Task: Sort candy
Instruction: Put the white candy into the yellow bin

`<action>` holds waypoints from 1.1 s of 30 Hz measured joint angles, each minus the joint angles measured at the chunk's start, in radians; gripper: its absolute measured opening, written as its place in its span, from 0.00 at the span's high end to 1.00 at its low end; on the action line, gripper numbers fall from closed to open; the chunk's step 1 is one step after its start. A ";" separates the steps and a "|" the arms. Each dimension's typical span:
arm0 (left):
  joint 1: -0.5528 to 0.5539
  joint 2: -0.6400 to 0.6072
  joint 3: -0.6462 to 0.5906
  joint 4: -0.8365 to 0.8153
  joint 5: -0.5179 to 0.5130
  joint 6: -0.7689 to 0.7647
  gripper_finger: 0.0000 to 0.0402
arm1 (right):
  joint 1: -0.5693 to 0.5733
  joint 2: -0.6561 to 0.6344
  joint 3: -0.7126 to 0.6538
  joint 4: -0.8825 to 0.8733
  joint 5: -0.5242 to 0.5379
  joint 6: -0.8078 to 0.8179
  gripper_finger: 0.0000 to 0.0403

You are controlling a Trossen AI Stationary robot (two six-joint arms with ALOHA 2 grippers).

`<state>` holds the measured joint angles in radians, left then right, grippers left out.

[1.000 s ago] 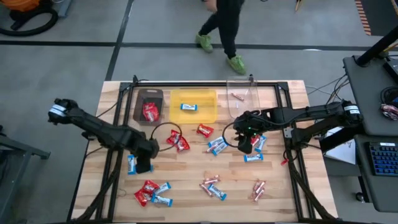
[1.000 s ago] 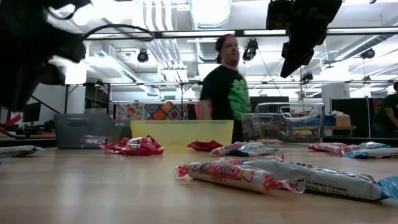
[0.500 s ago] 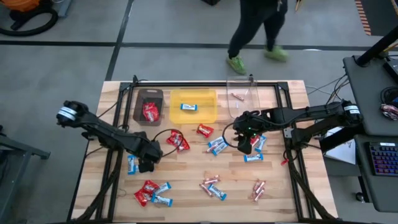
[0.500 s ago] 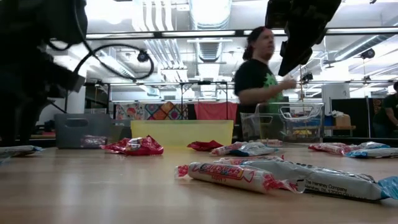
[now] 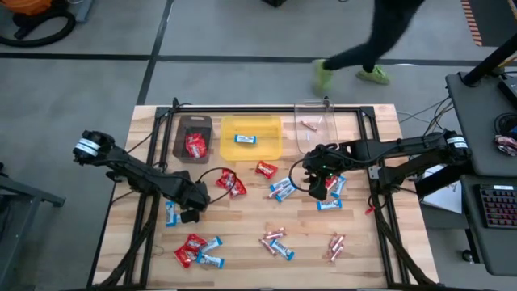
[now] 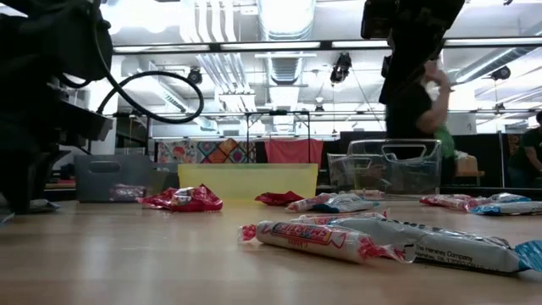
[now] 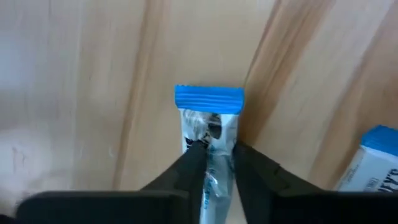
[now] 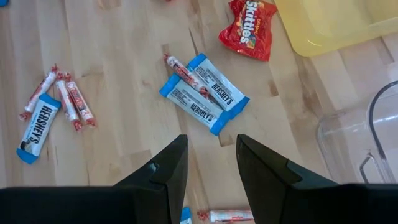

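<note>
Candies lie scattered on the wooden table (image 5: 242, 259): red packets (image 5: 230, 183), blue-and-white bars (image 5: 282, 190) and slim pink sticks (image 5: 273, 236). My left gripper (image 5: 191, 214) stands at the table's left, pointing down, shut on a blue-and-white bar (image 7: 209, 121). A second bar (image 7: 373, 163) lies just beside it. In the low view the left gripper (image 6: 21, 191) reaches down to the tabletop. My right gripper (image 5: 320, 186) hangs open above the table's right middle, over bars and sticks (image 8: 202, 93), touching nothing. My left gripper pinches the blue-and-white bar by its two long sides (image 7: 215, 142) between its two fingers (image 7: 186, 169), a little behind the bar's blue crimped end (image 7: 208, 99). The fingers come from above, pointing down. The wrapper is squeezed narrow between them. The bar lies on the wood.
At the far edge stand a brown bin (image 5: 194, 137) with red packets, a yellow bin (image 5: 251, 137) with one bar, and a clear bin (image 5: 315, 128) with a pink stick. A black cable (image 5: 212, 168) loops near the left arm. A person walks beyond the far edge.
My left gripper has come down toward the table at its left side, onto the blue-and-white bar. My right arm has kept still. The person behind the table has walked toward the right.
</note>
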<state>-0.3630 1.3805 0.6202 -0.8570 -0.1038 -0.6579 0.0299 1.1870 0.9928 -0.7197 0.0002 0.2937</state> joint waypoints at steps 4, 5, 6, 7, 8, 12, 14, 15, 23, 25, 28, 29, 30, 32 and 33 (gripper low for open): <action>0.000 -0.014 0.031 0.003 0.006 0.020 0.98 | 0.012 0.000 0.000 0.000 0.000 0.002 0.68; 0.000 -0.017 0.038 0.002 0.007 0.027 0.98 | 0.017 0.000 0.000 0.000 0.000 0.000 0.68; -0.001 -0.020 0.047 0.001 0.007 0.035 0.98 | 0.022 0.000 0.000 0.000 0.000 -0.004 0.68; -0.002 -0.025 0.060 0.002 0.007 0.047 0.98 | 0.028 0.000 0.000 0.000 0.000 -0.008 0.68; -0.003 -0.030 0.074 0.003 0.007 0.060 0.99 | 0.035 0.000 0.000 0.000 0.000 -0.013 0.68; -0.003 -0.058 0.123 0.076 -0.031 0.128 0.99 | 0.071 0.000 -0.028 0.065 0.001 -0.036 0.68; -0.003 -0.083 0.138 0.179 -0.075 0.189 1.00 | 0.091 0.000 -0.067 0.172 0.000 -0.065 0.68; -0.002 -0.095 0.139 0.253 -0.098 0.227 1.00 | 0.099 0.000 -0.087 0.228 0.000 -0.082 0.68; 0.014 -0.108 0.130 0.839 -0.205 0.569 1.00 | 0.134 0.013 -0.311 0.945 0.002 -0.285 0.68; 0.023 -0.094 0.129 0.916 -0.256 0.617 1.00 | 0.134 0.014 -0.356 1.077 0.001 -0.303 0.68; 0.054 -0.072 0.129 0.953 -0.326 0.655 1.00 | 0.134 0.013 -0.380 1.166 0.002 -0.306 0.68; 0.074 -0.065 0.130 0.952 -0.344 0.657 1.00 | 0.134 0.011 -0.383 1.167 0.002 -0.303 0.68; 0.099 -0.058 0.134 0.953 -0.355 0.658 1.00 | 0.134 0.011 -0.383 1.166 0.003 -0.297 0.68; 0.155 -0.045 0.140 0.963 -0.359 0.669 1.00 | 0.134 0.011 -0.383 1.159 0.003 -0.283 0.68; 0.188 -0.039 0.146 0.966 -0.359 0.676 1.00 | 0.134 0.011 -0.381 1.160 0.003 -0.272 0.68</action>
<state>-0.1751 1.3412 0.7664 0.1089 -0.4629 0.0182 0.1638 1.1984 0.6114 0.4400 0.0032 0.0214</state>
